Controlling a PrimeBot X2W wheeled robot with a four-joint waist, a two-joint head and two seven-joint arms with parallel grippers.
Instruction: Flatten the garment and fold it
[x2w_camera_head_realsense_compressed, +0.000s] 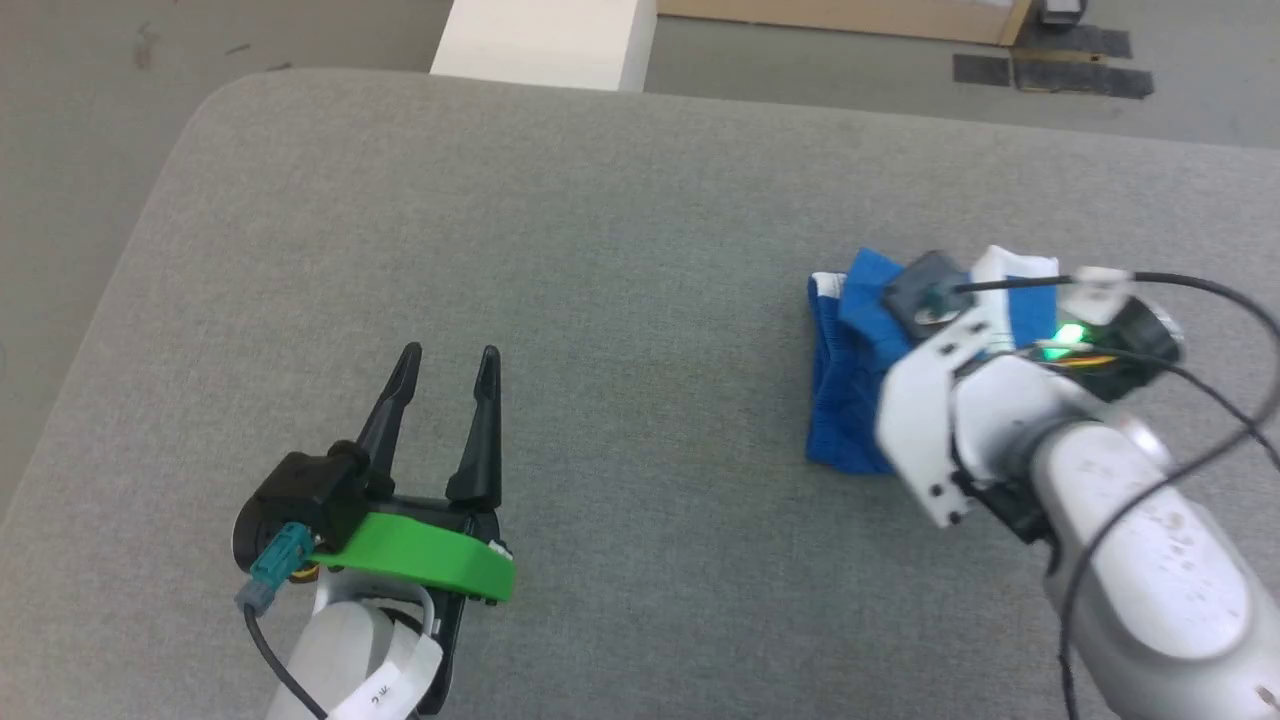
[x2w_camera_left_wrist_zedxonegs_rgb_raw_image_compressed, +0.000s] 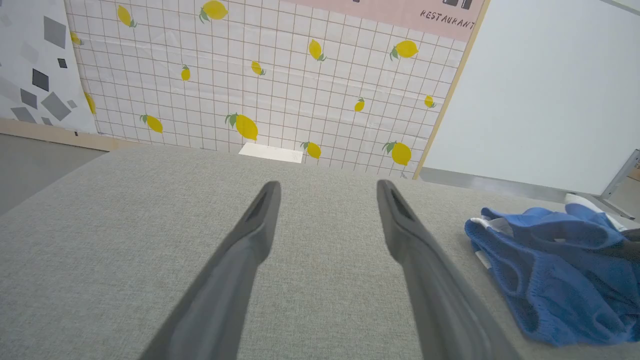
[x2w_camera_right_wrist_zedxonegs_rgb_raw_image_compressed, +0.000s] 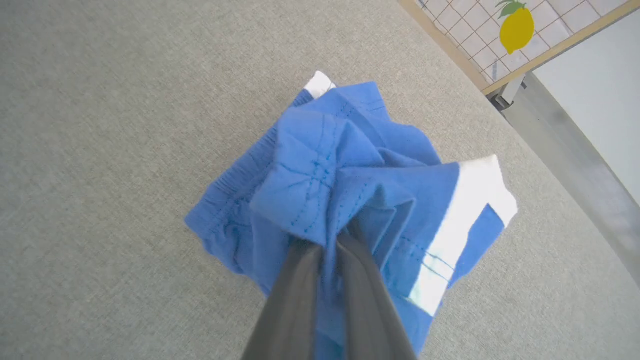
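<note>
The garment (x2w_camera_head_realsense_compressed: 848, 400), royal-blue shorts with white stripes, lies bunched in a heap on the right side of the grey table (x2w_camera_head_realsense_compressed: 560, 250). In the right wrist view the right gripper (x2w_camera_right_wrist_zedxonegs_rgb_raw_image_compressed: 327, 240) is shut on a pinched fold of the garment (x2w_camera_right_wrist_zedxonegs_rgb_raw_image_compressed: 320, 185), the fabric wrapping its fingertips. The right wrist and forearm cover much of the heap in the head view. My left gripper (x2w_camera_head_realsense_compressed: 445, 358) stands open over bare table at the lower left, well apart from the shorts. The left wrist view has the garment (x2w_camera_left_wrist_zedxonegs_rgb_raw_image_compressed: 555, 270) off to the right of its open fingers (x2w_camera_left_wrist_zedxonegs_rgb_raw_image_compressed: 250, 240).
The grey table's rounded far-left corner and left edge fall off to the floor. A white box (x2w_camera_head_realsense_compressed: 545, 40) stands beyond the far edge. A lemon-patterned wall panel (x2w_camera_left_wrist_zedxonegs_rgb_raw_image_compressed: 270, 75) rises behind the table. Black cables loop around my right arm.
</note>
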